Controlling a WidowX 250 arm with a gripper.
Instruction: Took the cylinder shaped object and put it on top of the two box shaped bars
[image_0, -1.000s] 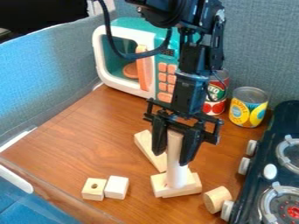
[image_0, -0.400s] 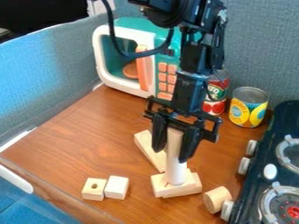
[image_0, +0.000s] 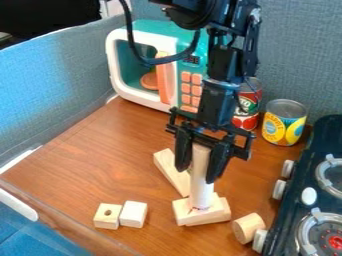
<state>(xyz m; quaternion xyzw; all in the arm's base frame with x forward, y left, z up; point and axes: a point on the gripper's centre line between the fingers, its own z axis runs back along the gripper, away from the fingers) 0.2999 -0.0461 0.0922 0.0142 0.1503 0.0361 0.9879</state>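
Note:
The black gripper (image_0: 200, 175) hangs at the centre right of the camera view, its fingers on either side of a tall pale cylinder (image_0: 201, 187) and shut on it. The cylinder stands upright, white toward its lower end, with small marks on the wood at its foot. Directly below are two flat light-wood bars (image_0: 217, 214), seemingly one laid across the other. Whether the cylinder's bottom touches them I cannot tell. The upper part of the cylinder is partly hidden between the fingers.
Another wooden bar (image_0: 169, 170) lies behind the cylinder. Two small blocks (image_0: 107, 216) sit at the front left, a short round block (image_0: 248, 228) beside the stove (image_0: 292, 200). Behind are a toy microwave (image_0: 174, 92), a red can (image_0: 247, 107) and a yellow can (image_0: 284, 122).
The gripper has shifted a little, and the cylinder between its fingers has moved with it. The bars and blocks have stayed where they were.

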